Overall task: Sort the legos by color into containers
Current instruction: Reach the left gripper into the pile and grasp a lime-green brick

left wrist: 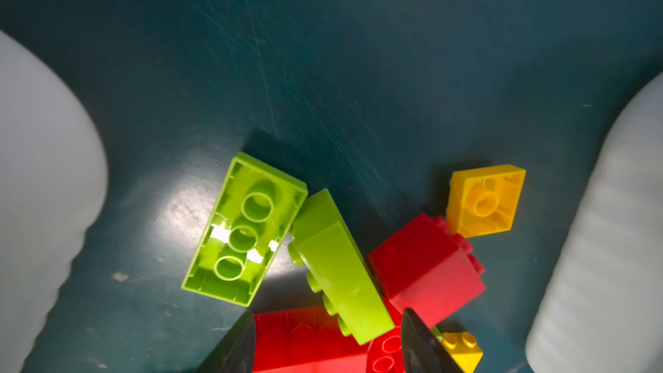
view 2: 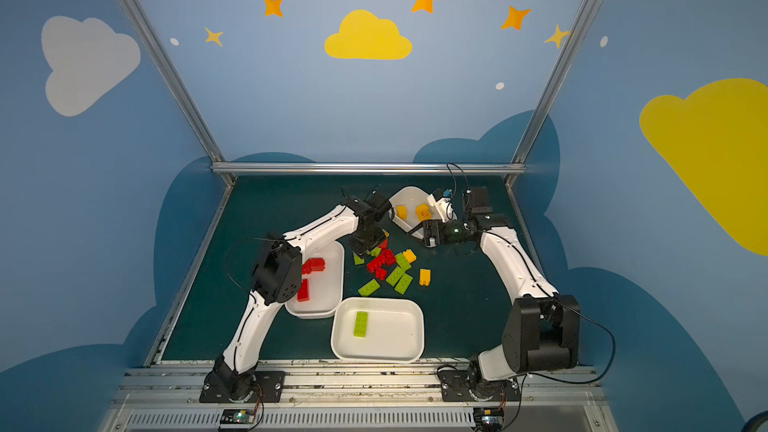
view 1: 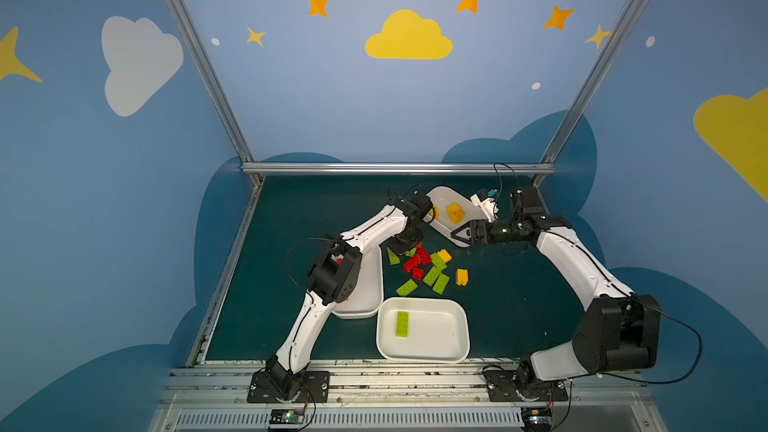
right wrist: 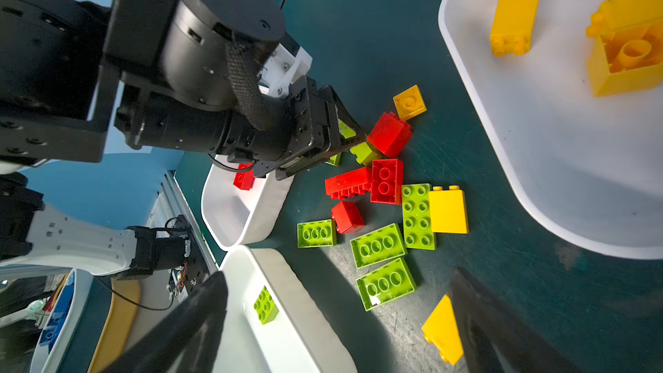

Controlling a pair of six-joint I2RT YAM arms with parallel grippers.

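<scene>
No text, label, brand, number or sign is reading clearly in any view; the small dark circuit board [view 1: 286,416] with a green light, sitting just below the base of the white-and-black left robot arm [view 1: 303,326], is showing too small for any marking to be made out.

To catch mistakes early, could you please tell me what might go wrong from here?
1. The left gripper straddles a red brick with a green brick lying across it; closing may catch both and carry green into the red-brick tub.
2. The open right gripper hangs by the yellow-brick tub and might knock its rim.
</scene>
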